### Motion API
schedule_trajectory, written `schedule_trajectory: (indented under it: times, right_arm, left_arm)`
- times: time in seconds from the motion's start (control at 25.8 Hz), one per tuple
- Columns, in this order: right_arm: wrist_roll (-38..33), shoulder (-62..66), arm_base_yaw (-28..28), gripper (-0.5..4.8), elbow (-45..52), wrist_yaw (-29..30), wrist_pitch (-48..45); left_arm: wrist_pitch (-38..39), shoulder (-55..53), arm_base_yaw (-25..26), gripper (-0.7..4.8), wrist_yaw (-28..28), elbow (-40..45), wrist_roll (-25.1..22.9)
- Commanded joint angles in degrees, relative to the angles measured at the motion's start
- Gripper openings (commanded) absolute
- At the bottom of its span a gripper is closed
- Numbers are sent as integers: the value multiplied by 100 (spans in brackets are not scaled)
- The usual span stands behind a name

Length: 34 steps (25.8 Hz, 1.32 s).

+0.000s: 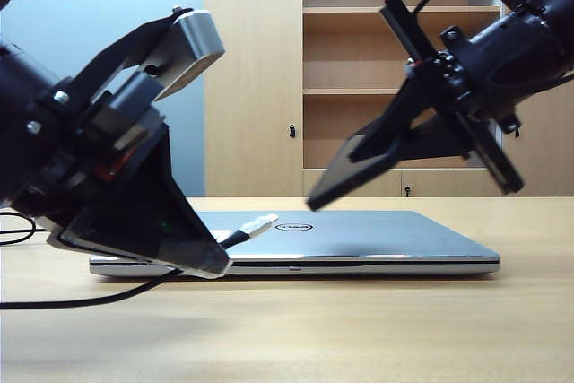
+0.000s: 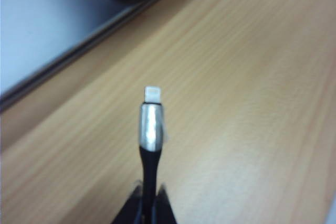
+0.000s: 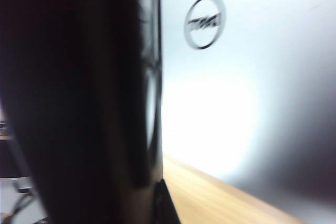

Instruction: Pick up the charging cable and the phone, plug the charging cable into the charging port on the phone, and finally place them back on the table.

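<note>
We've got the left gripper (image 1: 220, 253) low over the table (image 1: 359, 329) at the laptop's (image 1: 377, 235) near-left corner, fingers clamped on the charging cable (image 1: 244, 233) just behind the plug, so the silver tip sticks out free and aims toward the middle, likely to leave the connector clear for insertion. The right gripper (image 1: 377, 154) hangs above the laptop lid, closed on the phone (image 1: 345, 177), which tilts down toward the plug; we read that as lining the port end up with the cable, though plug and phone are well apart, nothing mated yet. The exterior view gives us the relative pose of both arms and the gap between them. The left wrist view adds what that can't: the plug (image 2: 151, 121) sharp and straight out of the fingertips (image 2: 128, 208). The right wrist view is mostly filled by the phone's dark face (image 3: 79, 93), blurred, with the laptop logo beyond; port not visible in any view.
</note>
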State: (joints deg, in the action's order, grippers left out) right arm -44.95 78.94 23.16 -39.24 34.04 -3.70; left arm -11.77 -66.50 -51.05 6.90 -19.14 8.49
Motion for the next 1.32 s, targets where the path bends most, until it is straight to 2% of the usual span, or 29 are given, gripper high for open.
schedule_trajectory:
  times: [0.04,0.16,0.19,0.39,0.54,0.7,1.32]
  right_arm:
    - [-461,-42,157,-5,177,24,-1110]
    - [-748,-42,275,-5,376,-144,-1615]
    - [-802,-42,332,-5,459,-273,-1786]
    - [-800,-42,625,-5,535,-717,-2013]
    - [-804,-39,824,-5,684,-901,-2363]
    - [-966,-39,841,-5,859,-997,-2358]
    - [-1537,-20,835,-5,1019,-1097,-2505]
  left_arm:
    - [-79,17,-103,-6,-2,-9,278]
    - [-94,15,-177,-6,-2,-9,363]
    - [-118,15,-179,-6,-2,-9,531]
    - [-407,-66,-179,-6,-2,-9,1110]
    - [-660,-262,-179,-6,-2,-9,1196]
    - [-804,-343,-177,-6,-2,-9,1478]
    - [-909,-343,-179,-6,-2,-9,1495]
